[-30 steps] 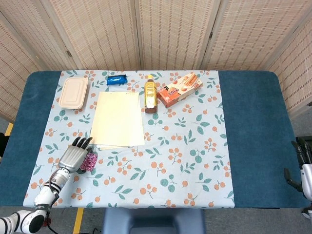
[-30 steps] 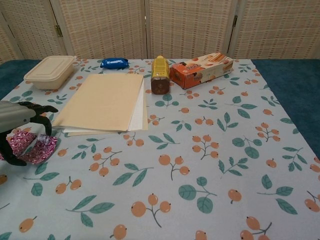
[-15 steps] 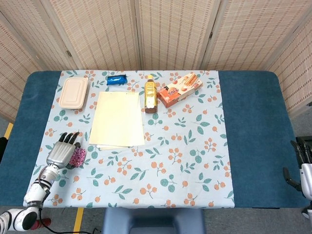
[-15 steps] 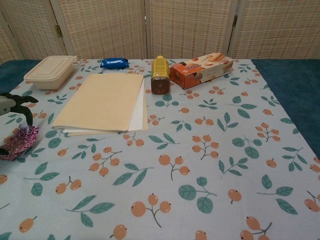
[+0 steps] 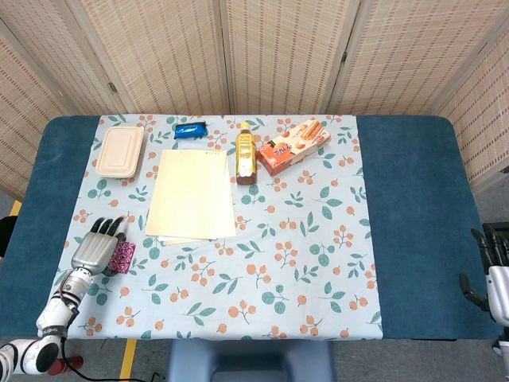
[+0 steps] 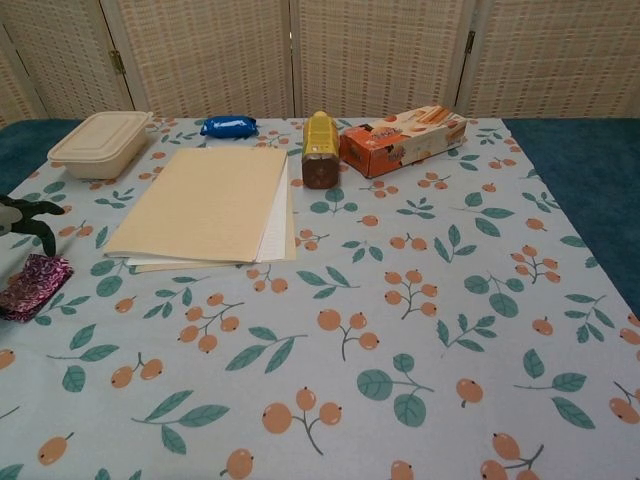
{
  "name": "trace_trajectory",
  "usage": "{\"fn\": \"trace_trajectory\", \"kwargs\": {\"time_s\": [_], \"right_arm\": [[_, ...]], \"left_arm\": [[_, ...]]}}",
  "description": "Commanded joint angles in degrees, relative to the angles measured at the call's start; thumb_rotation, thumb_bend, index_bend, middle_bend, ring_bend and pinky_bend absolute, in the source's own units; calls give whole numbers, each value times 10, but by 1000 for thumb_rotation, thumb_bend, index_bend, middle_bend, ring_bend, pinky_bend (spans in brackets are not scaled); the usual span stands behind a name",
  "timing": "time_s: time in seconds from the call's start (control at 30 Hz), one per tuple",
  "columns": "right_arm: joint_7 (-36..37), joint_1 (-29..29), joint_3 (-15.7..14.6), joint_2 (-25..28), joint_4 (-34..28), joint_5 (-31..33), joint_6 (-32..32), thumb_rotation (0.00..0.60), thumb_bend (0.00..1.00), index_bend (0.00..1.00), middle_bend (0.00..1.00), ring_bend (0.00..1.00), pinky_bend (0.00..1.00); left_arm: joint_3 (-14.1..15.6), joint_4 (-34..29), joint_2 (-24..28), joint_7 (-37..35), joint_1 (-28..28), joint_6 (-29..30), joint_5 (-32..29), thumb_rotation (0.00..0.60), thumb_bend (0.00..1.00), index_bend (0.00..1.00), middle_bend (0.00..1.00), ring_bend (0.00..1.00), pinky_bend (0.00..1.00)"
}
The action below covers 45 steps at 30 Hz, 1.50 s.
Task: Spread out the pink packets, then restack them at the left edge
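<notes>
Covering the middle of a blue-topped table, a leaf-and-berry printed cloth carries everything in play, with a stack of cream paper sheets the biggest item on it. Behind the sheets stand an orange snack box, a beige lidded container, a yellow bottle and a small blue wrapper, none of them part of the job. At the cloth's left edge the robot's left hand rests with its fingers stretched forward and slightly apart, its thumb and fingers on either side of the pink packets. The right hand hangs off the table's far right corner, well apart from the work, fingers spread and holding nothing. The packets sit as one compact dark-pink bundle just beside the left palm, near the left margin of the cloth and forward of the paper stack; whether they lie squarely one atop another cannot be told at this size. Judged from how things lie, the restacking at the left edge looks essentially complete, with no packet lying loose elsewhere on the cloth. What seems to remain is only for the left hand to draw clear without nudging the bundle out of line.
</notes>
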Motion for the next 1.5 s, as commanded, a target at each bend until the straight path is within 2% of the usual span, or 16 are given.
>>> {"fn": "trace_trajectory", "kwargs": {"time_s": [0.03, 0.8, 1.27, 1.5], "right_arm": [[-1, 0, 0, 0, -1, 0, 0, 600, 453, 5, 11, 0, 0], [-3, 0, 0, 1, -3, 2, 0, 600, 452, 5, 11, 0, 0], [-1, 0, 0, 2, -3, 1, 1, 600, 452, 5, 11, 0, 0], [5, 3, -1, 10, -3, -2, -5, 600, 452, 5, 11, 0, 0]], "left_arm": [[0, 2, 0, -2, 1, 0, 0, 600, 135, 322, 0, 0, 0], [-5, 3, -4, 3, 1, -9, -4, 600, 135, 310, 0, 0, 0], [-5, -7, 1, 18, 1, -13, -22, 600, 134, 224, 0, 0, 0], [-37, -52, 32, -52, 25, 37, -22, 600, 135, 200, 0, 0, 0]]}}
